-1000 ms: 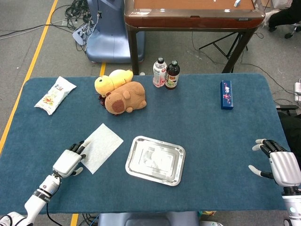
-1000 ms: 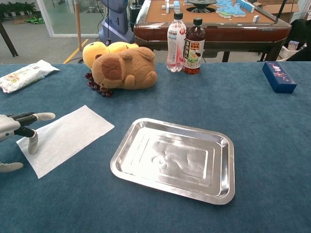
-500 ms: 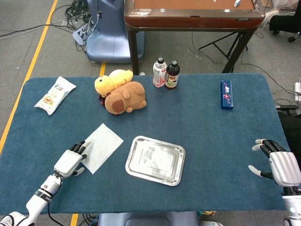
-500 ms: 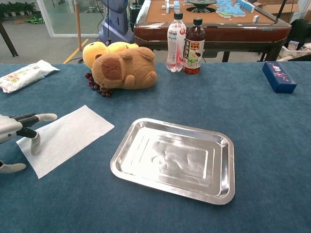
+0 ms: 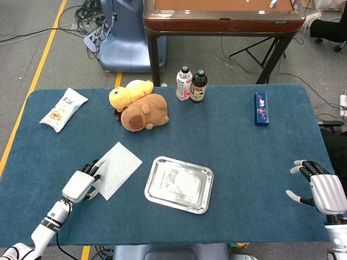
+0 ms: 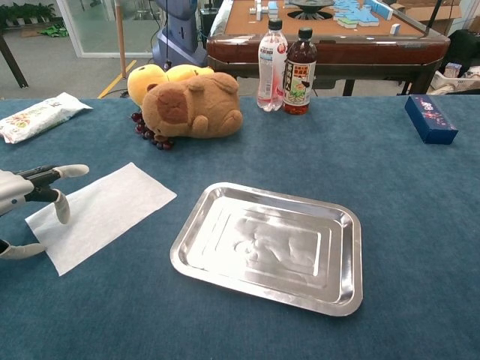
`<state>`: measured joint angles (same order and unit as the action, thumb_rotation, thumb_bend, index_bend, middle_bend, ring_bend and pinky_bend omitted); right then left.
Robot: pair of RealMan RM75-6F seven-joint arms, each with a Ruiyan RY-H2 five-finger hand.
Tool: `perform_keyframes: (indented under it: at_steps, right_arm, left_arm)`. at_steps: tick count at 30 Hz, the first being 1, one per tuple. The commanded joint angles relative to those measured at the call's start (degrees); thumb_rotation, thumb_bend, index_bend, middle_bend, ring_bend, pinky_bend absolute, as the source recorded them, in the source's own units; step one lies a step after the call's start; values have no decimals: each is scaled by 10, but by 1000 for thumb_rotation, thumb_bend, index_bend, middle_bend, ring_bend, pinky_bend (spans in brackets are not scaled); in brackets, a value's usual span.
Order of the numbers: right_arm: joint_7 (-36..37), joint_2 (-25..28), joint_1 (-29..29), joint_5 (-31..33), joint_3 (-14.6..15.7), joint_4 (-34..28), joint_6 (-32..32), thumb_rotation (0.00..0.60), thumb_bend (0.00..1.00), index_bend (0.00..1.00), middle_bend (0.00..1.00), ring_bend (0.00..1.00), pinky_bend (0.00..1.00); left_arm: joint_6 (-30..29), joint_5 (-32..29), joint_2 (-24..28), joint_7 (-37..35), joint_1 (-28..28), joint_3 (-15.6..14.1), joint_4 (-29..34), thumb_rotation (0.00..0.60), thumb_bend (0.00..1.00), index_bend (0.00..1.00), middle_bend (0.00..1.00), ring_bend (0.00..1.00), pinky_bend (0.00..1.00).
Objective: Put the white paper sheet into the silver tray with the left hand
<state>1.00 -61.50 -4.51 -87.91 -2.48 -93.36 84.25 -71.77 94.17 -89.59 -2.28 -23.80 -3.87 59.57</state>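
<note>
A white paper sheet [image 5: 116, 168] [image 6: 101, 211] lies flat on the blue table, left of the silver tray [image 5: 179, 184] [image 6: 270, 245], which holds nothing. My left hand [image 5: 80, 185] [image 6: 26, 199] hovers over the sheet's left edge with its fingers spread and pointing toward the sheet; it holds nothing. My right hand [image 5: 320, 190] is far off at the table's right edge, fingers apart and holding nothing. The chest view does not show it.
Behind the sheet lie a brown [image 5: 140, 108] and a yellow plush toy [image 6: 187, 101]. Two bottles [image 5: 191, 85] [image 6: 286, 64] stand at the back centre. A snack packet [image 5: 63, 109] [image 6: 37, 116] is at the back left, a blue box [image 5: 261, 108] [image 6: 430, 118] at the back right.
My left hand has risen slightly above the sheet's left edge, fingers still spread. The sheet, the tray and the right hand have not moved.
</note>
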Motion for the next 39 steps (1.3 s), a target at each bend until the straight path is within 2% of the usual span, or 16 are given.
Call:
perform_keyframes:
  at_steps: [1,19,39]
  right_arm:
    - [0,0,0,0,0,0,-1,600,88,405,307,239,438]
    - [0,0,0,-1,0,-1,0,600,88,405,307,239,438]
    - [2,1,0,-1,0,-1,1,600,89,405,311,239,438]
  left_arm:
    - [-1,1,0,4,0,-1,-3,600,255,415,0,0,188]
    - [0,7,9,32,1,-9,-10,600,228,372,0,0,188]
    - [-1,3,-16,26,2,-6,-27,600,225,380,0,0,200]
